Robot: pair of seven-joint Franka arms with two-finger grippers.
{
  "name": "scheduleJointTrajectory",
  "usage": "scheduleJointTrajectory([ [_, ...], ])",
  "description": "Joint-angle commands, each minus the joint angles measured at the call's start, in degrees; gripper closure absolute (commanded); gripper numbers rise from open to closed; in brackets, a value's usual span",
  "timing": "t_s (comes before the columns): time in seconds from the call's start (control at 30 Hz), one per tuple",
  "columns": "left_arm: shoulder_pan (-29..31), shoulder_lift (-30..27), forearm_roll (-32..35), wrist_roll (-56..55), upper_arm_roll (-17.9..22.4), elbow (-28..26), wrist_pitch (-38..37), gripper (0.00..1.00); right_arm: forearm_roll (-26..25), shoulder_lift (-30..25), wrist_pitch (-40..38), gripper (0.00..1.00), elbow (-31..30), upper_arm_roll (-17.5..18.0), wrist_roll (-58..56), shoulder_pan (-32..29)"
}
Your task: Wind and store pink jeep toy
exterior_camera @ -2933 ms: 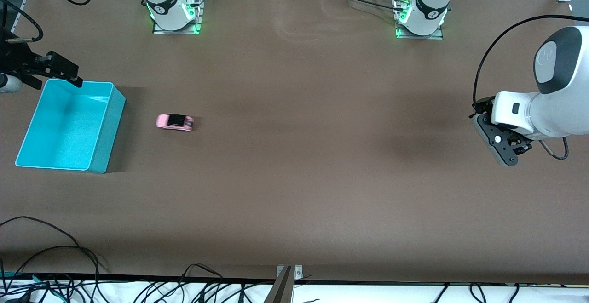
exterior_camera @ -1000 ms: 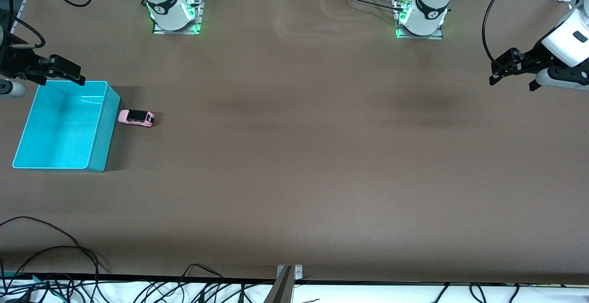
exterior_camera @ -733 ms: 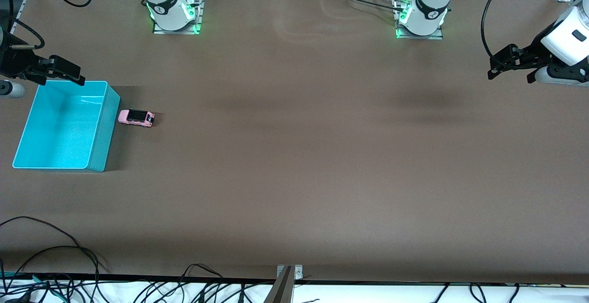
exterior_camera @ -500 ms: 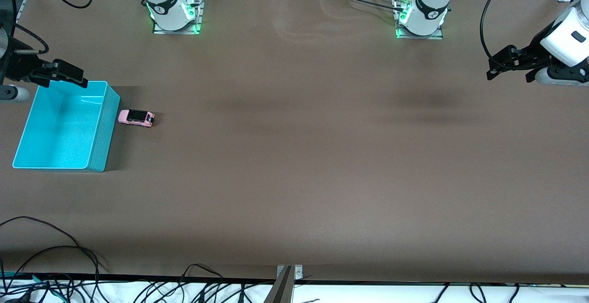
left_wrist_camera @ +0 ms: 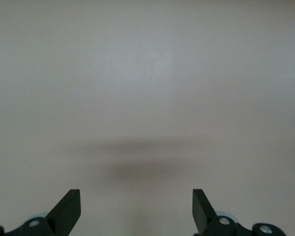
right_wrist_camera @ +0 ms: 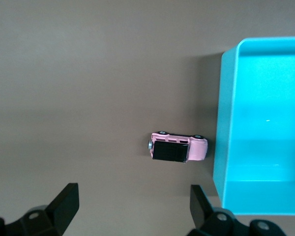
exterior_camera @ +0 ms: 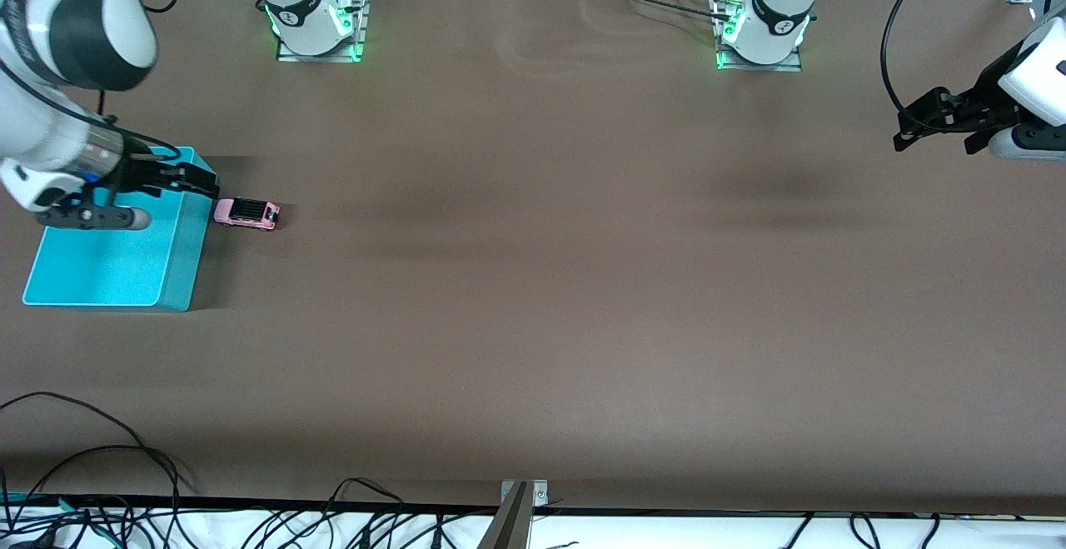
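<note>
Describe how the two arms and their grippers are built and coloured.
Both arms are glossy white with dark grey joint bands, green-lit bases and black cables. The right gripper and left gripper are matte black, with two flat, angular fingers each.

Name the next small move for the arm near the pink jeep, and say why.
Probably carry the right hand sideways until it is centred over the pink jeep toy, then lower it. The hand is open and empty over the turquoise bin's wall. The jeep sits on the table against that wall, outside the bin, ungrasped. The left hand waits at its own end.
</note>
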Motion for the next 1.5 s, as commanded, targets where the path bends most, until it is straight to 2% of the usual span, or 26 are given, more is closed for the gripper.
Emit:
scheduleJointTrajectory([
  [0.0, 0.14, 1.77, -0.02, 0.52, 0.05, 3.65, -1.26, 0.0, 0.17, -2.67, 6.34, 0.0, -9.98, 0.28, 0.48, -0.81],
  [0.1, 0.49, 2.03, -0.02, 0.61, 0.05, 4.72, -1.43, 0.0, 0.09, -3.02, 11.61, 0.0, -14.82, 0.2, 1.88, -1.34],
  [0.3, 1.02, 3.17, -0.02, 0.78, 0.05, 6.39, -1.43, 0.0, -0.18, -3.02, 24.27, 0.0, -23.79, 0.28, 15.67, -1.69],
  [0.5, 1.11, 3.61, -0.11, 0.78, 0.05, 6.39, -1.52, 0.0, 0.0, -2.58, 31.04, 0.0, -28.98, 0.28, 24.28, -1.78],
  [0.93, 1.28, 4.14, -0.2, 0.78, 0.05, 6.39, -1.61, 0.0, -0.09, 1.19, 43.0, 0.0, -31.0, 0.2, 53.99, -1.78],
  [1.2, 1.2, 4.14, -0.2, 0.78, -0.04, 6.39, -3.19, 0.0, 0.08, 3.3, 48.36, 0.0, -34.17, 0.11, 56.47, -3.62],
  [1.47, 1.28, 4.14, -0.2, 0.78, -0.04, 6.39, -3.19, 0.0, 0.17, 6.82, 54.08, 0.0, -34.17, -0.07, 59.1, -5.73],
])
